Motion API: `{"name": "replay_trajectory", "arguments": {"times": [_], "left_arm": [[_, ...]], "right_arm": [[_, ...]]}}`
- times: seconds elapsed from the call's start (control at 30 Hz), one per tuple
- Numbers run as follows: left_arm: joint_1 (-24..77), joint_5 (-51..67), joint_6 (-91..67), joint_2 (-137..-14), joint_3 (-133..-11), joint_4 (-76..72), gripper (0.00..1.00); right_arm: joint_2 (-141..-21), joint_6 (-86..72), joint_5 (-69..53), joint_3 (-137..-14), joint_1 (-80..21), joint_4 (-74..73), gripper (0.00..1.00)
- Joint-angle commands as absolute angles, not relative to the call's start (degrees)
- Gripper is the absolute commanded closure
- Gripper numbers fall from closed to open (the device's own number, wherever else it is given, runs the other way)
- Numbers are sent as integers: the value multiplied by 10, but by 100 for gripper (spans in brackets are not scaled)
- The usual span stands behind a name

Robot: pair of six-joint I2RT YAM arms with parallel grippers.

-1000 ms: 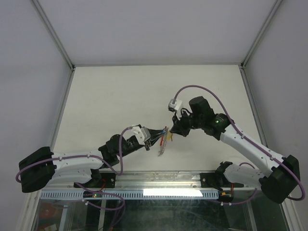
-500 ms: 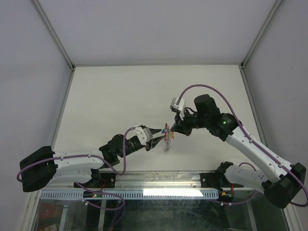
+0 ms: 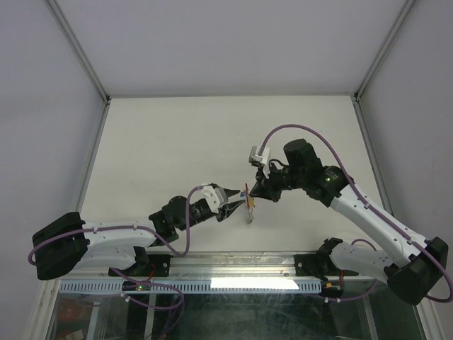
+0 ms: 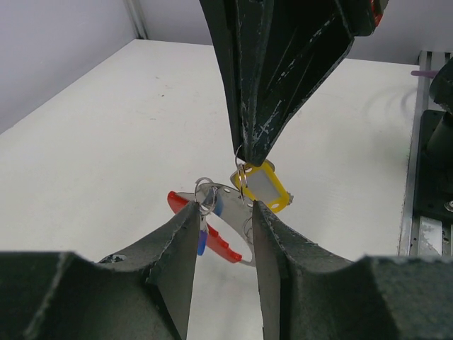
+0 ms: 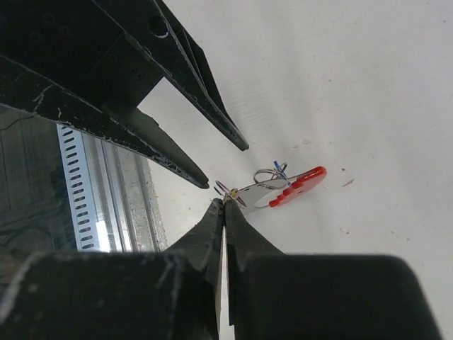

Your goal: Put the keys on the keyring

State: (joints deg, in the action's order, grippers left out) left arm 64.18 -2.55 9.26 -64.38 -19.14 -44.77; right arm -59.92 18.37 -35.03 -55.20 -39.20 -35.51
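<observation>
The keyring (image 4: pixel 223 244), a red tab on a silvery plate with rings, sits just beyond my left gripper (image 4: pixel 225 205). That gripper's fingers stand apart, one on each side of it, with no visible pinch. The blue key (image 4: pixel 202 241) hangs on a ring by the left finger. My right gripper (image 4: pixel 246 157) comes from above, shut on the small wire ring of the yellow key (image 4: pixel 263 185), right at the keyring's edge. In the right wrist view my right gripper (image 5: pixel 225 202) is closed at the keyring (image 5: pixel 297 185). The two grippers meet mid-table in the top view, at the keyring (image 3: pixel 248 209).
The white table (image 3: pixel 177 142) is walled by grey panels. A metal rail (image 3: pixel 233 263) runs along the near edge by the arm bases, and it also shows in the left wrist view (image 4: pixel 425 163). Purple cables loop over both arms.
My left gripper has barely moved, and the keyring is still at the right gripper. The right gripper has pulled in slightly and stays closed at the yellow key.
</observation>
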Motion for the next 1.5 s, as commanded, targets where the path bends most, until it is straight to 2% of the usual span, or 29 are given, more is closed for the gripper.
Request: {"name": "replay_trajectory", "arguments": {"times": [0.0,0.33,0.5,0.67,0.77,1.47], "left_arm": [[647,-5,88,-650,-220,-466,65],[647,6,76,-673,-233,-470,71],[647,2,76,-676,-235,-471,84],[647,0,76,-672,-235,-471,89],[647,1,77,-671,-236,-471,100],[647,-20,67,-658,-204,-520,100]], "right_arm": [[-600,184,-372,-570,-393,-329,100],[-606,182,-372,-568,-398,-327,100],[-604,183,-372,-568,-398,-327,100],[-603,183,-374,-566,-398,-330,100],[-602,183,-370,-567,-398,-328,100],[-595,115,-308,-541,-371,-295,100]]}}
